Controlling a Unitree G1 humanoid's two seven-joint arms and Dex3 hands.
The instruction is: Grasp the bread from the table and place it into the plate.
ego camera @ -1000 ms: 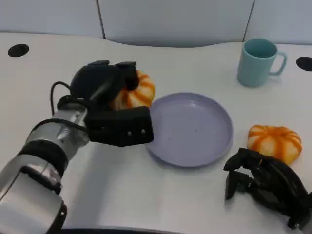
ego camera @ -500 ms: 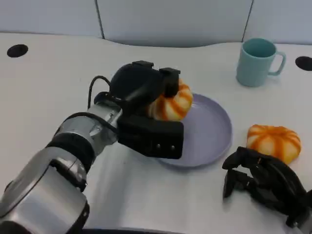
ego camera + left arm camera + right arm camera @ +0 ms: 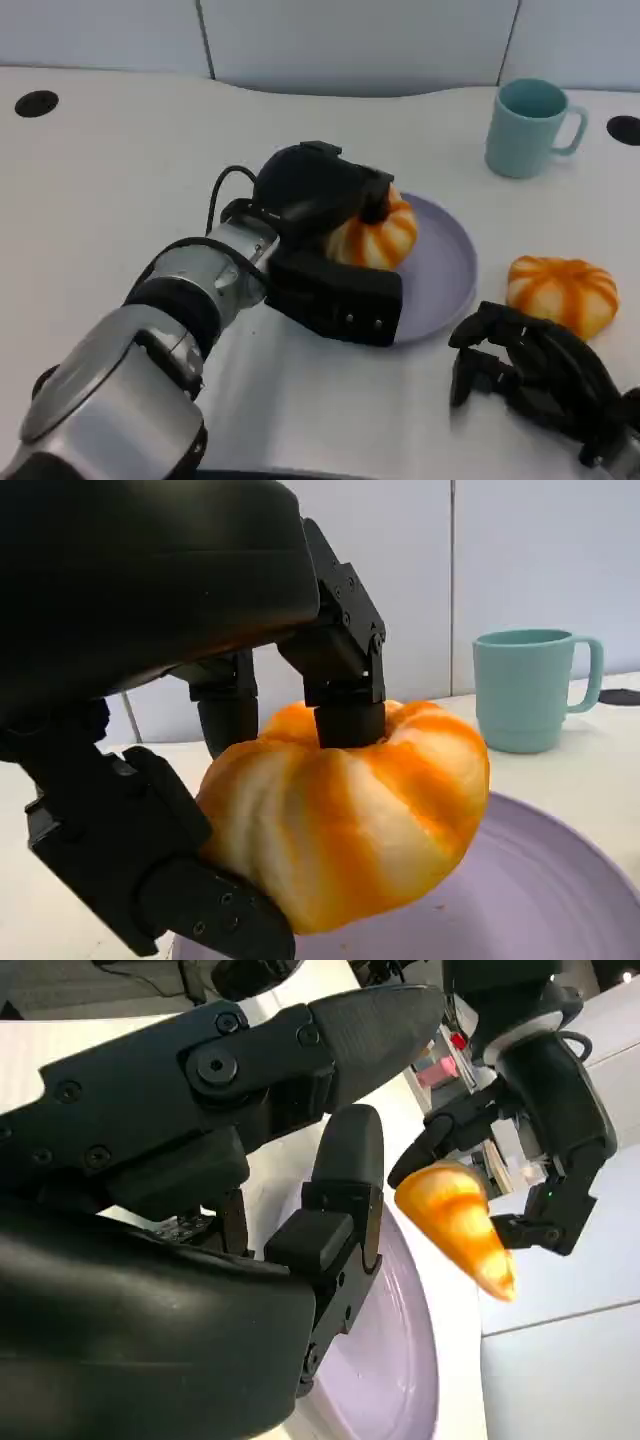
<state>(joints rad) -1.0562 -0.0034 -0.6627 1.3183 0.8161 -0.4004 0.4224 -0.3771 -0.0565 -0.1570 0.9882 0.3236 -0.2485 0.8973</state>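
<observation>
Since a second ago my left hand (image 3: 330, 240) has carried the bread (image 3: 378, 232) rightward from the bare table beside the plate (image 3: 448, 262) to a spot over the plate's left part; the right hand (image 3: 530, 375) has barely shifted.

From the left: my silver left forearm (image 3: 190, 290) reaches in from the near left corner. Its hand grips the orange-and-cream bread, with fingers (image 3: 345, 695) pressing into the top and the thumb side under it. In the left wrist view the bread (image 3: 350, 815) sits above the purple plate (image 3: 540, 900); I cannot tell whether it touches the plate.

Right of that, the far and right part of the plate is bare. Far right on the table stands a teal mug (image 3: 530, 127), well apart from the plate.

Just right of the plate lies a second, similar bread (image 3: 562, 290), on the table. Near it, at the near right, my right hand rests low with its fingers curled in and nothing between them. In the right wrist view I see those fingers (image 3: 340, 1210) in front of the plate, and beyond them the left hand (image 3: 530, 1090) holding the bread (image 3: 458, 1222).
</observation>
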